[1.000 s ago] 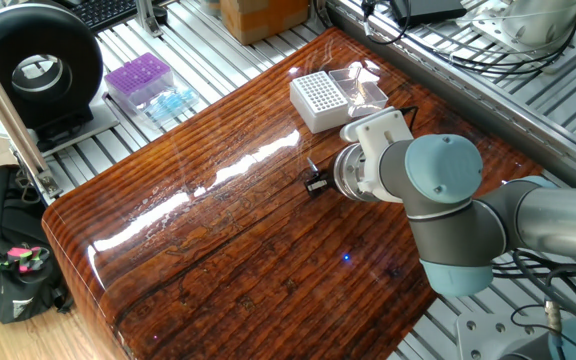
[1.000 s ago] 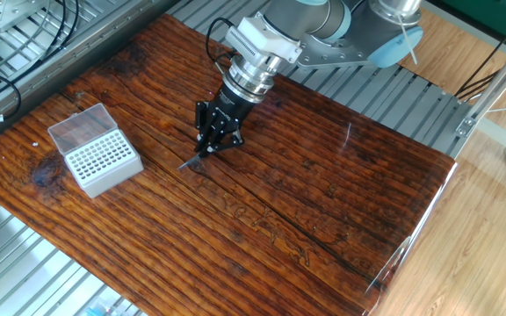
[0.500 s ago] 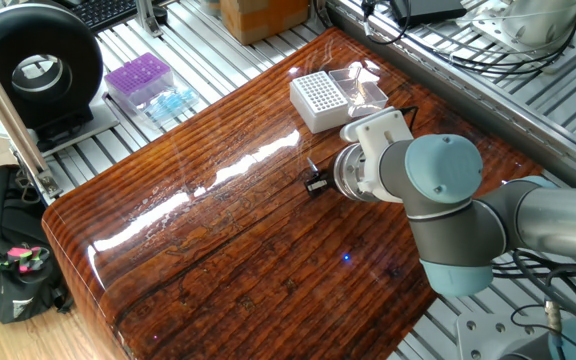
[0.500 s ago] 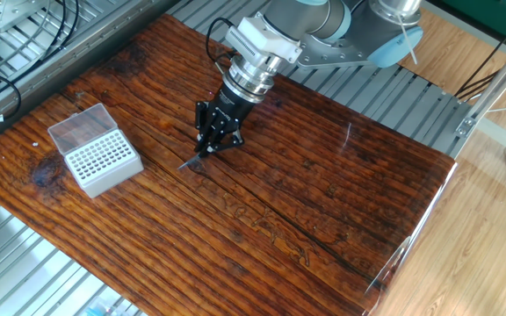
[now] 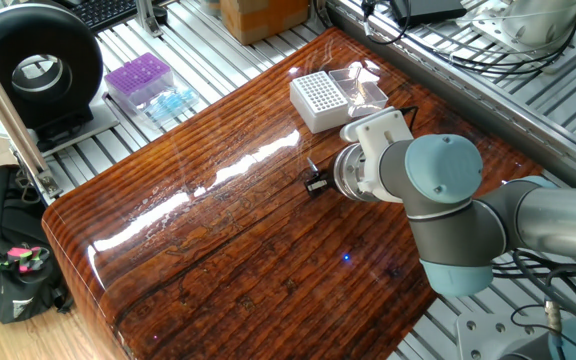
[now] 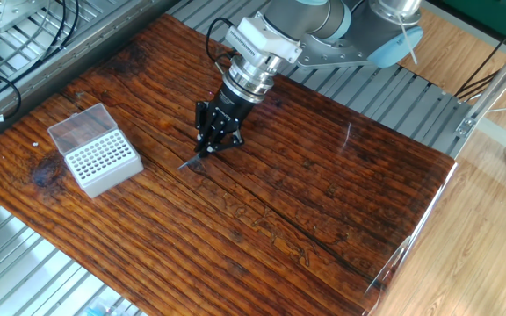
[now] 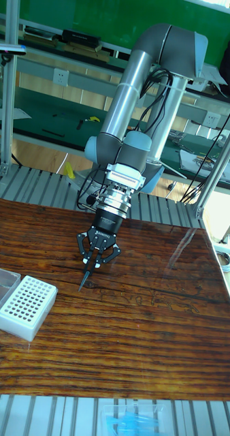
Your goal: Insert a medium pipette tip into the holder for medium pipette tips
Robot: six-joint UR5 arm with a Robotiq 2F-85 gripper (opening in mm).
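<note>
My gripper [image 7: 90,264] is shut on the medium pipette tip [image 7: 84,278], a thin dark sliver that sticks out below the fingers and slants down to the left. Its point is just over the wooden table, and I cannot tell whether it touches. The other fixed view has the gripper [image 6: 206,149] and tip [image 6: 191,161] to the right of the holder for medium pipette tips [image 6: 104,164], well apart from it. The holder [image 7: 26,307] is a white block with a grid of holes, and its clear lid [image 7: 2,282] lies open beside it. In one fixed view the gripper [image 5: 316,184] sits nearer than the holder [image 5: 318,101].
A purple tip box [image 5: 138,78] and a heap of light-blue tips [image 5: 172,101] lie off the table on the metal frame. A black round device [image 5: 36,70] and a black bag [image 5: 8,255] are at the left. Cables run along the far rail.
</note>
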